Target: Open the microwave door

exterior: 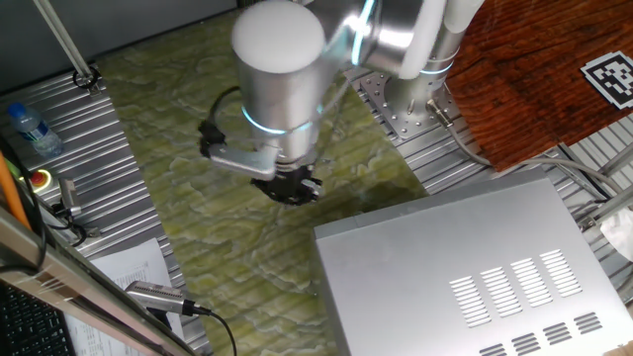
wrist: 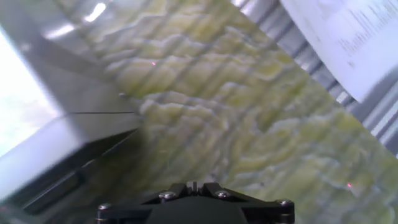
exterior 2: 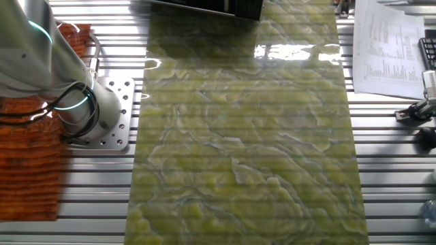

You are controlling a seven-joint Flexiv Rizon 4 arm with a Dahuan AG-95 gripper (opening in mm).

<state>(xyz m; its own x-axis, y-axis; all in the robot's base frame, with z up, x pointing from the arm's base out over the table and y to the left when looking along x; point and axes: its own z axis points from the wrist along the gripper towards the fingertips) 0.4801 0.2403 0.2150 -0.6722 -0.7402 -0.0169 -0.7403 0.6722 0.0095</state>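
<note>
The microwave (exterior: 465,272) is a large silver box with vent slots on top, at the lower right of one fixed view. Its door is the front face along the box's left edge (exterior: 328,287), and it looks shut. In the hand view the microwave (wrist: 31,118) fills the left side, with the door face (wrist: 87,146) below its top edge. My gripper (exterior: 295,188) hangs over the green mat (exterior: 237,227), left of the door and apart from it. In the hand view the gripper (wrist: 194,185) has its fingers together and holds nothing. The other fixed view shows only the microwave's dark front (exterior 2: 204,5).
A rust-brown wooden board (exterior: 534,79) lies at the back right. A water bottle (exterior: 30,129) and a red button (exterior: 40,179) stand at the left. Papers (exterior: 129,267) and a cabled handle (exterior: 158,297) lie at the front left. The arm's base (exterior 2: 88,116) is bolted beside the mat.
</note>
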